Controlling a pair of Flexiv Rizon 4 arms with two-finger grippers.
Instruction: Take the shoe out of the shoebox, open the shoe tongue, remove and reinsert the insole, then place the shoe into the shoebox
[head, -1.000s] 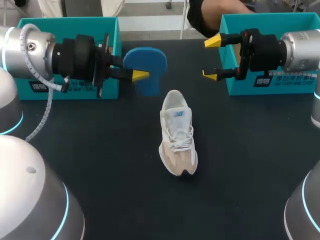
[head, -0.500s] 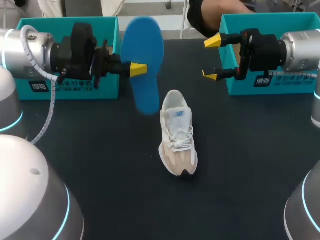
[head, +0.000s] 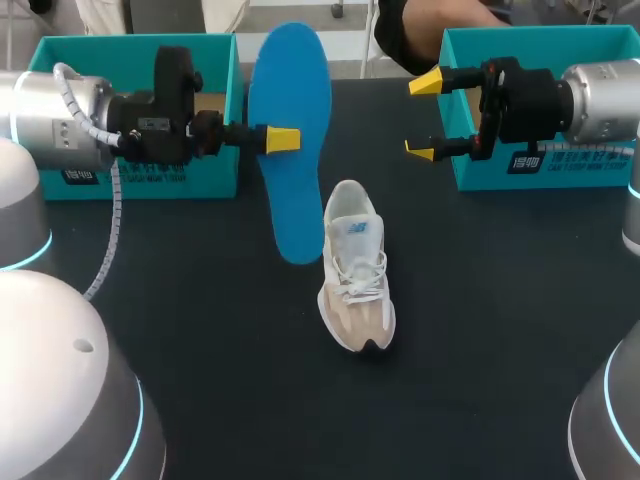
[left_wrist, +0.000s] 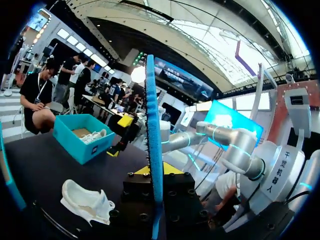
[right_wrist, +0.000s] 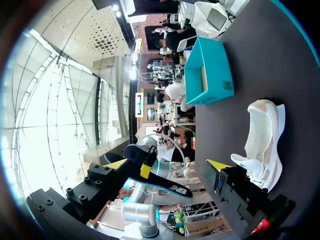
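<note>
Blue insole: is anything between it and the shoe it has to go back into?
Nothing visible. The blue insole, held in the left gripper, hangs right beside the shoe with open space between them. The right gripper is open and off to the other side.

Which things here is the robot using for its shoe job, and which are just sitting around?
For the job:
- blue insole, pinched in the left gripper
- white shoe on the table
- two teal shoeboxes, left box and right box; I cannot tell which is the shoe's

Just sitting:
- white things inside the right box
- right gripper, open, holding nothing
</note>
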